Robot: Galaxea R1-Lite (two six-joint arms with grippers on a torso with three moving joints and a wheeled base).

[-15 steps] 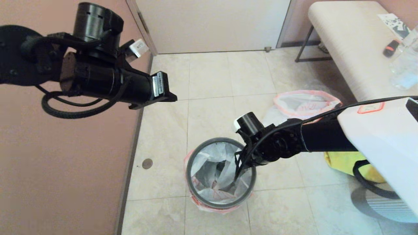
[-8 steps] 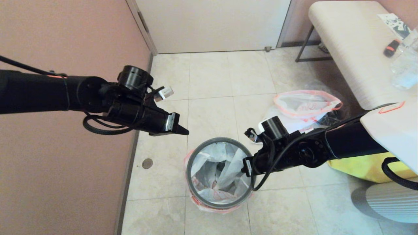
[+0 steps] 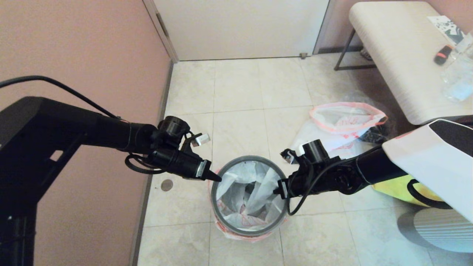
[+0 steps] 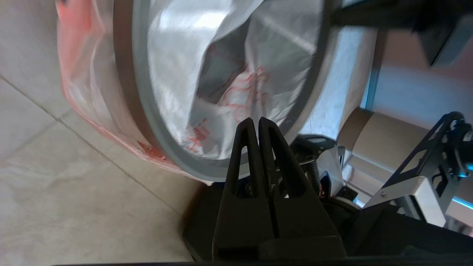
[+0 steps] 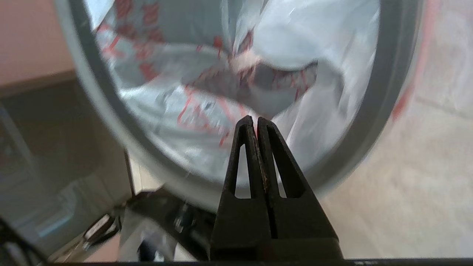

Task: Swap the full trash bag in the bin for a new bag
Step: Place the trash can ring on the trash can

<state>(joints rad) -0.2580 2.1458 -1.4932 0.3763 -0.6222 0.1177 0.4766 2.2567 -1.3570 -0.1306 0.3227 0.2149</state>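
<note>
The bin (image 3: 221,218) stands on the tiled floor, ringed by its grey hoop (image 3: 247,159). A translucent white bag with red print (image 3: 255,192) lines it, its edge folded out under the hoop. The full trash bag (image 3: 345,118) lies on the floor behind and to the right. My left gripper (image 3: 218,179) is shut and empty, its tip at the bin's left rim. Pointing inward at the right rim, my right gripper (image 3: 275,191) is shut with nothing seen between its fingers. Both wrist views show shut tips, left gripper (image 4: 255,122) and right gripper (image 5: 255,120), over the hoop (image 4: 125,92) (image 5: 384,92) and lining.
A pink wall runs close on the left, with a floor drain (image 3: 166,185) beside it. A padded bench (image 3: 399,55) stands at the back right. A yellow tote (image 3: 391,184) and a pale grey ribbed object (image 3: 432,229) lie under my right arm.
My left arm has swung down from high on the left to the bin's left rim. My right gripper has lifted out of the bin, shut, and drawn back to the right rim.
</note>
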